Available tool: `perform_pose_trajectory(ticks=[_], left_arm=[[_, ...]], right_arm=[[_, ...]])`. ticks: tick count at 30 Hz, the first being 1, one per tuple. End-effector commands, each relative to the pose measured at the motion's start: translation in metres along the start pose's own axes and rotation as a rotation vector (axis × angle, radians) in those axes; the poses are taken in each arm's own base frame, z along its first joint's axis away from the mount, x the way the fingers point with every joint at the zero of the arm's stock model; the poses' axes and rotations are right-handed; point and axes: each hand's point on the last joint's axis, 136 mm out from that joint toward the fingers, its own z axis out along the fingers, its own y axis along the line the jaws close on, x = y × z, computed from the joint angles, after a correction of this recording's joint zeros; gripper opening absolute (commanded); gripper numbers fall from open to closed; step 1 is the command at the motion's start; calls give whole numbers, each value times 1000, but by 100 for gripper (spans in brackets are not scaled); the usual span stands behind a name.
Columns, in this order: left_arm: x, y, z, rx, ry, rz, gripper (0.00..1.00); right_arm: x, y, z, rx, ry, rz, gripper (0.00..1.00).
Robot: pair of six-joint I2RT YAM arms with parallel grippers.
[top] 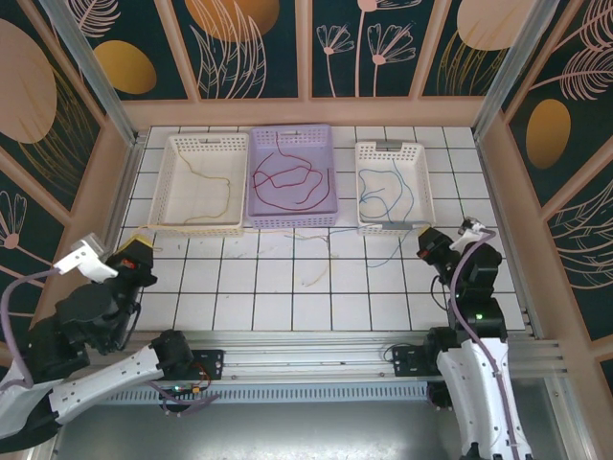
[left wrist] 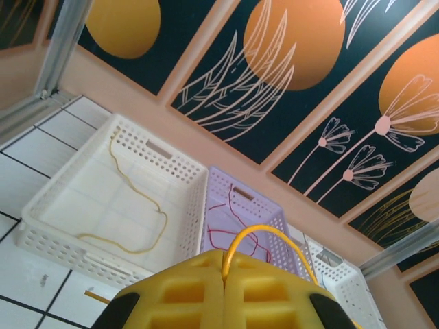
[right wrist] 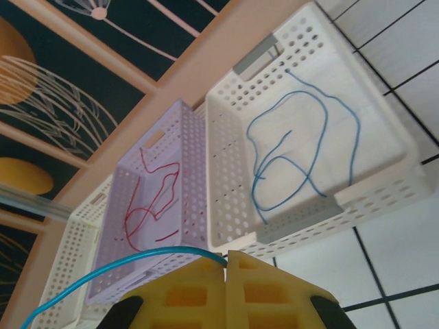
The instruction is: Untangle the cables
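Observation:
My left gripper (left wrist: 223,264) is shut on a yellow cable (left wrist: 273,234) that loops up out of its yellow pads. In the top view this gripper (top: 135,251) sits by the front left corner of the left white basket (top: 178,144). My right gripper (right wrist: 226,260) is shut on a blue cable (right wrist: 137,262) that trails off to the left. It sits (top: 428,240) just in front of the right white basket (top: 364,151). Another yellow cable (top: 215,187) lies in the left basket, a red cable (top: 287,177) in the purple basket (top: 326,134), and a blue one (top: 388,192) in the right basket.
Thin strands lie on the tiled table in front of the baskets: a tan one (top: 316,273) and a blue one (top: 383,254). The three baskets stand side by side along the back. Wooden walls and metal posts close in the table on both sides.

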Motion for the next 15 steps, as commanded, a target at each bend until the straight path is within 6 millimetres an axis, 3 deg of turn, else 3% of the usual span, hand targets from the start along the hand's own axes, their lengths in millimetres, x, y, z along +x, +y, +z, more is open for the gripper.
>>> perform_pose_trajectory(ticks=[1, 7, 15], left_arm=[[-23, 16, -10, -43, -52, 28, 0], [-28, 14, -12, -45, -57, 44, 0], [-23, 4, -7, -32, -42, 74, 0]], right_arm=[[-7, 2, -6, 7, 6, 4, 0], [-12, -6, -5, 25, 1, 45, 0], [-18, 20, -8, -93, 8, 19, 0]])
